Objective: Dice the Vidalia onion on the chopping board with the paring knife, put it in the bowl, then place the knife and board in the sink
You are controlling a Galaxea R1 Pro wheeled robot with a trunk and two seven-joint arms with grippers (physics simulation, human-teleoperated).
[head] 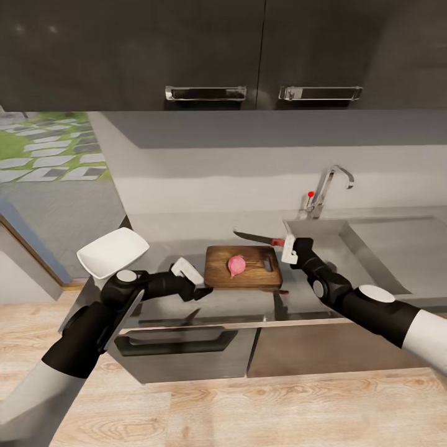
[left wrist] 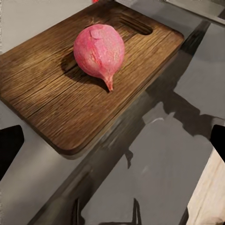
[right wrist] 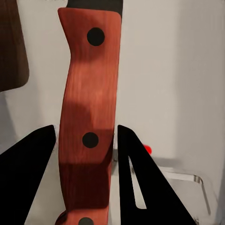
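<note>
The pinkish Vidalia onion [head: 236, 265] [left wrist: 99, 50] lies on the brown chopping board [head: 251, 277] [left wrist: 51, 101], which rests on the grey countertop [head: 167, 239]. My right gripper [head: 287, 245] [right wrist: 86, 154] is shut on the reddish handle of the paring knife [head: 257, 237] [right wrist: 89, 108]. It holds the knife above the board's far right corner, with the dark blade pointing left. My left gripper [head: 202, 290] [left wrist: 112, 145] is open and holds nothing, just off the board's near left corner. The white bowl [head: 113, 251] stands at the countertop's left end. The sink [head: 397, 248] is at the right.
A chrome tap [head: 328, 186] with a red dot rises behind the sink. Dark wall cabinets with metal handles [head: 205, 93] hang overhead. Below the countertop's front edge are dark cabinet fronts [head: 180, 347]. Wooden floor [head: 248, 410] lies in front.
</note>
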